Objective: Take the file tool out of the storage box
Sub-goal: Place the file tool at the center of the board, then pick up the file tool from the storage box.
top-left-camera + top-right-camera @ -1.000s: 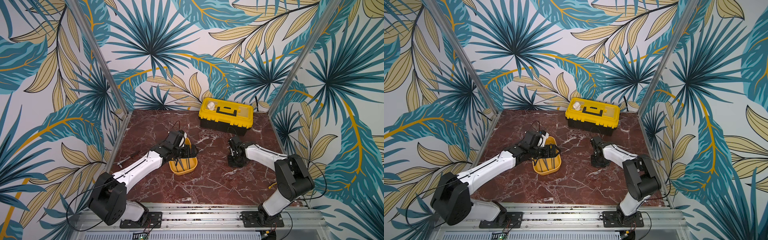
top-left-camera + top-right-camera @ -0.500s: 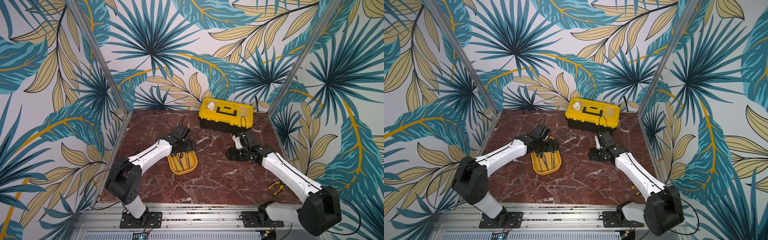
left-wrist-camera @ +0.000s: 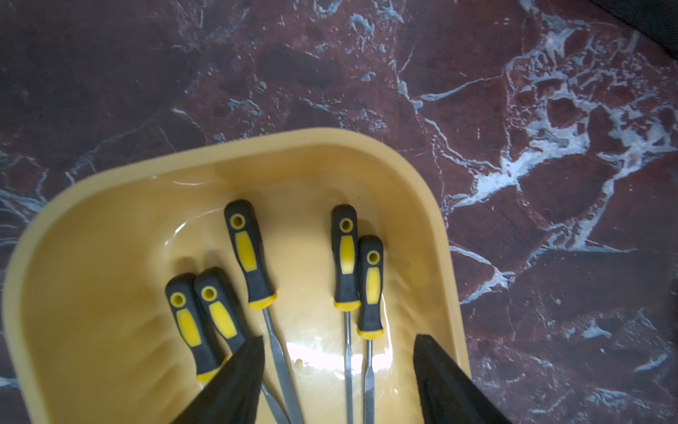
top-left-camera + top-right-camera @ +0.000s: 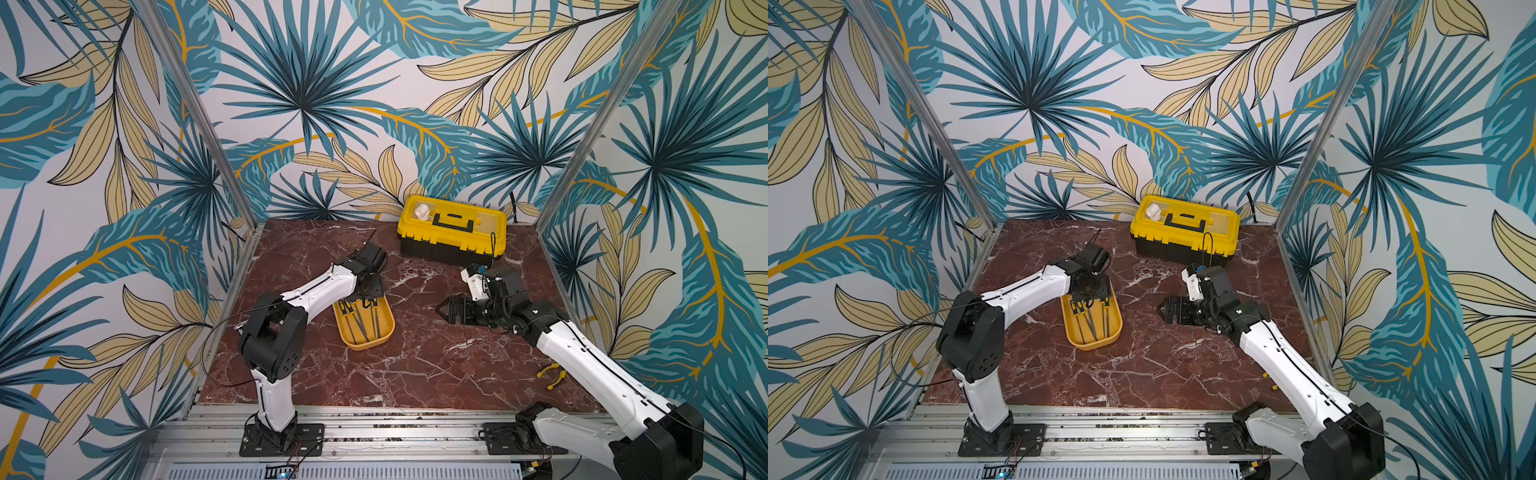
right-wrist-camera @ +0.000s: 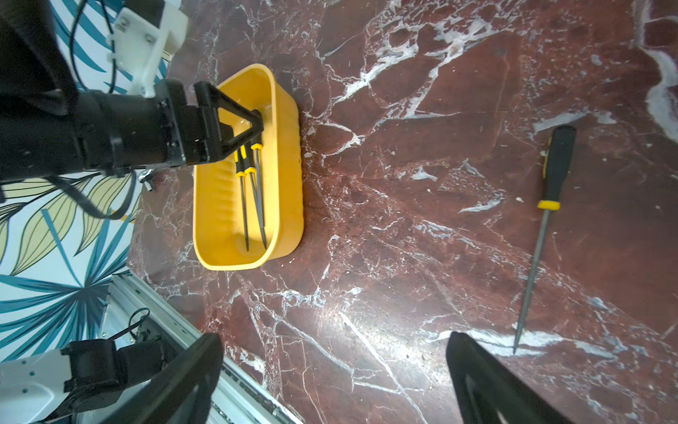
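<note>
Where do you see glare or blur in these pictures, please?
Left wrist: white glare on the floor of the box, between the shafts of the files. Right wrist: a pale sheen on the table, and the right end effector soft at the frame edge. Both top views: evenly lit and sharp, no glare.

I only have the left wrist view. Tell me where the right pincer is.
Observer: The right pincer is open over the table, well apart from the tray.
Operator: Report any file outside the tray.
Observer: One file lies flat on the table near the right pincer.
Operator: Name anything else on the table.
Observer: A closed toolbox with a yellow lid, at the far edge.
</note>
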Robot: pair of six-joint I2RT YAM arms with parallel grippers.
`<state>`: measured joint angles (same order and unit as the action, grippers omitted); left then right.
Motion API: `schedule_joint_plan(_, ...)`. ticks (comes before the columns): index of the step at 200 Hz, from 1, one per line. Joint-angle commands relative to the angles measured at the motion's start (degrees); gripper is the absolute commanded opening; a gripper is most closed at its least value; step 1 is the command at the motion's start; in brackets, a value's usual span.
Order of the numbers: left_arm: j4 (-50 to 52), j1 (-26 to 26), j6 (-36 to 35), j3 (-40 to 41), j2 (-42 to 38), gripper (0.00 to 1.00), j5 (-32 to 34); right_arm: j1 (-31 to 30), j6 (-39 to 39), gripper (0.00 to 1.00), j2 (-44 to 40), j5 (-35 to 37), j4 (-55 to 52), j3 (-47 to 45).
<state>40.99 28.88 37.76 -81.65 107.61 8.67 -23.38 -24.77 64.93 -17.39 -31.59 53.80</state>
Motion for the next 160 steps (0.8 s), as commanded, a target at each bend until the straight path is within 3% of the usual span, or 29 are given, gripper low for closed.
schedule_joint_plan(1,1.25,-1.04,-1.3,-3.64,1.75,0.67,2.14,-1.01,-0.88,1.0,-1.31,-1.62,1.44,-1.58)
schedule_joint_plan(58,0.05,-2.14,-3.31,-7.28,6.14,0.55,1.33,-2.36,-1.94,1.0,-1.76,-0.45,2.43,-2.37)
schedule_joint_plan(160,-0.78,-2.16,-4.56,-10.73,12.48,0.48,1.0,-2.99,-2.11,1.0,-2.6,0.25,2.72,-3.48)
